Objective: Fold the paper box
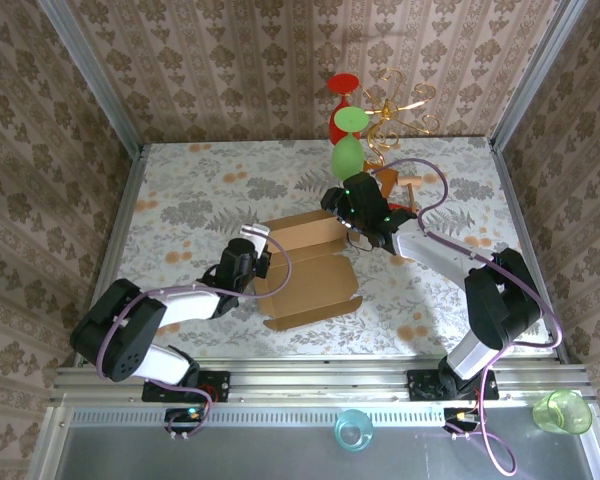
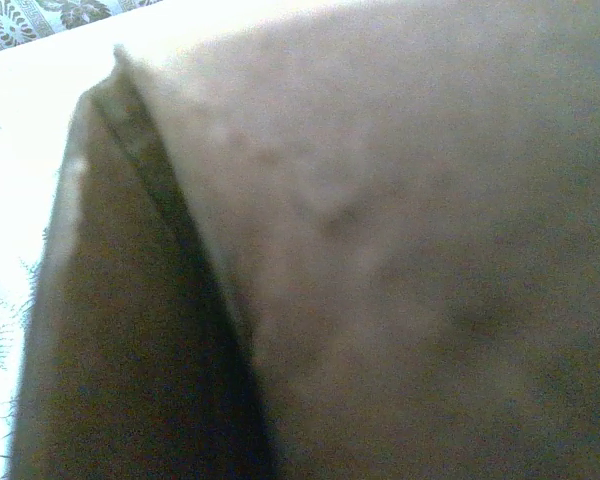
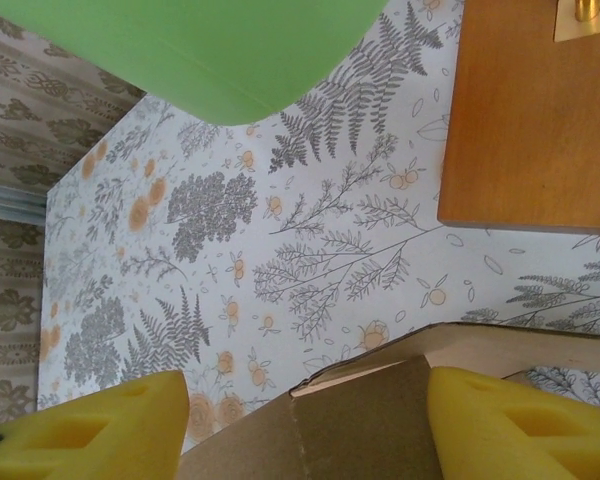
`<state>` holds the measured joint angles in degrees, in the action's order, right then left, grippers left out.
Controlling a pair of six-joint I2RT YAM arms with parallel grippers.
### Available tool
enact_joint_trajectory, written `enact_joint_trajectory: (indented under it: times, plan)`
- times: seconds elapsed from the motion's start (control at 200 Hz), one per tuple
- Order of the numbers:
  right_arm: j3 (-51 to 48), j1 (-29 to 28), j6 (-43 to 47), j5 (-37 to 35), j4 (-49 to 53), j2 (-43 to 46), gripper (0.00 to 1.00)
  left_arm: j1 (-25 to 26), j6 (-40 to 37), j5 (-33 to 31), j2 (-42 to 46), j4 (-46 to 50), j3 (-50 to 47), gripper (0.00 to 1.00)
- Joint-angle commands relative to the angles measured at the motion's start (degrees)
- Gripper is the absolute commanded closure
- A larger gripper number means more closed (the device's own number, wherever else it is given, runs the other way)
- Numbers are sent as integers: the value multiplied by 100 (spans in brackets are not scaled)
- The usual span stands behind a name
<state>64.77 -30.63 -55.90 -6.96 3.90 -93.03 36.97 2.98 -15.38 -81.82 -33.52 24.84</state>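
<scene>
Right now the paper box [image 1: 310, 290] is lying partly folded in the middle of the floral-patterned bench [image 1: 180, 210]. Its back wall is standing up and its front panel is resting flat toward the arms.

The left fingers [image 1: 263, 262] are pressing against the left side of the paper box [image 2: 400, 250]. They are pressed together, though whether any cardboard is caught between them I cannot tell. In the left wrist view, blurred brown cardboard is sitting very close to the lens, with a dark fold line running down it.

The right fingers [image 1: 352, 222] are hovering at the back right corner of the box. In the right wrist view these yellow fingers [image 3: 90, 430] are standing spread wide, and an upright cardboard edge of the paper box [image 3: 360, 430] is showing between them.

Just beyond that corner a reddish-brown wooden block [image 3: 520, 110] is resting on the bench, apart from the box. A green plastic glass [image 3: 200, 40] is standing upside down on the bench beside it.
</scene>
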Motion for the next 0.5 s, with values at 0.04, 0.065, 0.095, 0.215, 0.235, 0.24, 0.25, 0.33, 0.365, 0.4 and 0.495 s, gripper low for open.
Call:
enact_joint_trajectory:
  times: [0.04, 0.065, 0.095, 0.215, 0.235, 0.24, 0.25, 0.33, 0.365, 0.4, 0.495]
  plan:
    - [-80, -17, -129, 218, -168, -47, 40, -25, -83, -23, -150, 214, 113, 100]
    - [-92, -26, -154, 235, -176, -42, 40, -24, -87, -19, -141, 214, 115, 100]
    - [-113, -38, -180, 240, -192, -27, 40, -23, -73, -25, -141, 223, 115, 100]
    - [-257, -67, -368, 247, -328, 64, 45, -21, -60, -69, -141, 278, 159, 100]
    - [-278, -74, -388, 254, -355, 90, 47, -15, -53, -80, -149, 282, 160, 100]
    - [-284, -74, -401, 256, -360, 91, 47, -15, -52, -80, -145, 287, 161, 100]
    - [-293, -83, -419, 256, -376, 103, 48, -10, -52, -84, -146, 292, 159, 100]
    - [-333, -101, -510, 267, -377, 157, 51, -6, -23, -147, -158, 311, 179, 100]
    - [-349, -101, -555, 256, -373, 177, 52, 3, -10, -182, -161, 319, 178, 100]
    - [-375, -103, -602, 250, -394, 196, 53, 11, 16, -213, -176, 320, 183, 100]
    - [-498, -101, -744, 231, -561, 245, 60, 37, 46, -304, -224, 320, 214, 100]
